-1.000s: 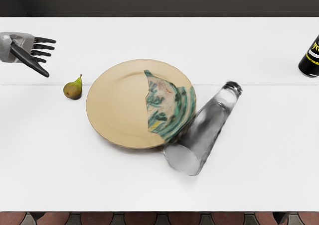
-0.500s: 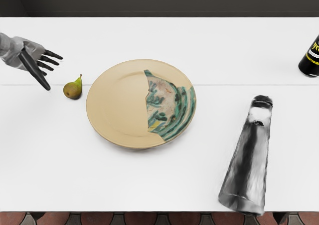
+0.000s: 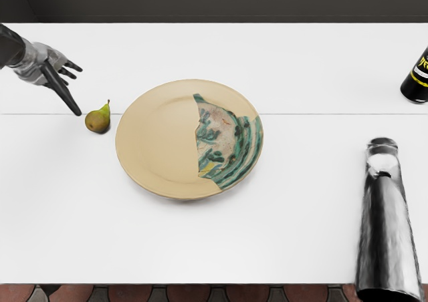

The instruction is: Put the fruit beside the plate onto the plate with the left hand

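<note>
Looking at a small greenish-brown pear (image 3: 97, 119) here, parked on the white table (image 3: 200, 248) just left of the plate (image 3: 154, 141). Near the rim but not touching it, stem pointing up. Nothing on the plate yet apart from its own green pattern on the right half, so not even grabbed at this point.

Can spot the left hand (image 3: 47, 65) up and to the left of the pear, open and holding nothing. Fingers (image 3: 63, 95) spread, longest dark one aimed down at the fruit and stopping just short of it.

Handling-wise: probably light and firm, but smooth-skinned and round at the bottom, so likely to roll or squirt out of a sloppy pinch. Would go for the fat lower belly, thumb on one side and fingers opposite, not the skinny neck or stem. Probably bruises easily too, so no hard squeezing.

Also worth noting a shiny metal tube (image 3: 384, 228) at the lower right and a dark bottle (image 3: 416, 75) at the far right edge, both well apart from the pear.
</note>
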Controlling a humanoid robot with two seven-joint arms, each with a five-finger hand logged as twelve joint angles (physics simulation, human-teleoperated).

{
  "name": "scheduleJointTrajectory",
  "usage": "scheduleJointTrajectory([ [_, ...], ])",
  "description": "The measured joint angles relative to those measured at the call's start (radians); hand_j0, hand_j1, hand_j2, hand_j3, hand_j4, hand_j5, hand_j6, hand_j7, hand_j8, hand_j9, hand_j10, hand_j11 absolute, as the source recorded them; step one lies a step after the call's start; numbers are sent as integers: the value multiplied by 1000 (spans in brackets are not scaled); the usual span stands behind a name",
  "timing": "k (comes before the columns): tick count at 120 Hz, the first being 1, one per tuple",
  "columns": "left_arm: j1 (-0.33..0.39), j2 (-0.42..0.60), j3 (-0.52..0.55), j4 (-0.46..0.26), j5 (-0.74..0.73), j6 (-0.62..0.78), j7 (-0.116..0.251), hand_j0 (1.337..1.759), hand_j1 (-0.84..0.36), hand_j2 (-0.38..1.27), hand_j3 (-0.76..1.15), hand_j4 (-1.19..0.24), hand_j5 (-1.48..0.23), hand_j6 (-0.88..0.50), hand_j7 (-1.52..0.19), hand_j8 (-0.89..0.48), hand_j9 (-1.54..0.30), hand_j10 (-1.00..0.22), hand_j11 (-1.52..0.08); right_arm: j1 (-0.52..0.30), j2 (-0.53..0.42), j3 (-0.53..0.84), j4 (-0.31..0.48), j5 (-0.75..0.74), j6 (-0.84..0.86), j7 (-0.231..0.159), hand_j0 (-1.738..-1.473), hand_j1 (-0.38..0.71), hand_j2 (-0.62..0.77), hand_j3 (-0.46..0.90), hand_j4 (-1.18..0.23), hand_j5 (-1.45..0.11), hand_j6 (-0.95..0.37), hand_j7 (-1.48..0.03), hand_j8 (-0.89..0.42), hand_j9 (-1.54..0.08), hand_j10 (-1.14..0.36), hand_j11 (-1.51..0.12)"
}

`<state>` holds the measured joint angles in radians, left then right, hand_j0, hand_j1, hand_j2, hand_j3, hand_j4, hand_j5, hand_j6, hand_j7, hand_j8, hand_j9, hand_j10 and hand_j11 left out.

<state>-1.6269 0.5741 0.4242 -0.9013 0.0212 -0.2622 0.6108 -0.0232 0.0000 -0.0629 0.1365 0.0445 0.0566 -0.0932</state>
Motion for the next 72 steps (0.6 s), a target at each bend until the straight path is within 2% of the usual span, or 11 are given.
scheduleJointTrajectory([
  [26, -72, -45, 158, -18, -85, 155, 0, 1658, 349, 0, 0, -2, 0, -2, 0, -2, 0, -2, 0, 0, 0, 0, 0, 0, 0, 0, -1658, -320, -5, 0, -24, -31, -24, -31, -24, -31, -24, -31],
  [39, -74, -62, 188, -4, -94, 176, 0, 1658, 349, 0, 0, -2, 0, -3, 0, -3, 0, -2, 0, 0, 0, 0, 0, 0, 0, 0, -1658, -320, -5, 0, -24, -31, -24, -31, -24, -31, -24, -31],
  [55, -73, -132, 202, 20, -95, 189, 0, 1658, 349, 0, 0, -2, 0, -3, 0, -3, 0, -2, 0, 0, 0, 0, 0, 0, 0, 0, -1658, -320, -5, 0, -24, -31, -24, -31, -24, -31, -24, -31],
  [72, -68, -188, 214, 32, -95, 303, 0, 1658, 349, 0, 0, -2, 0, -2, 0, -2, 0, -1, 0, 0, 0, 0, 0, 0, 0, 0, -1658, -320, -5, 0, -24, -31, -24, -31, -24, -31, -24, -31],
])
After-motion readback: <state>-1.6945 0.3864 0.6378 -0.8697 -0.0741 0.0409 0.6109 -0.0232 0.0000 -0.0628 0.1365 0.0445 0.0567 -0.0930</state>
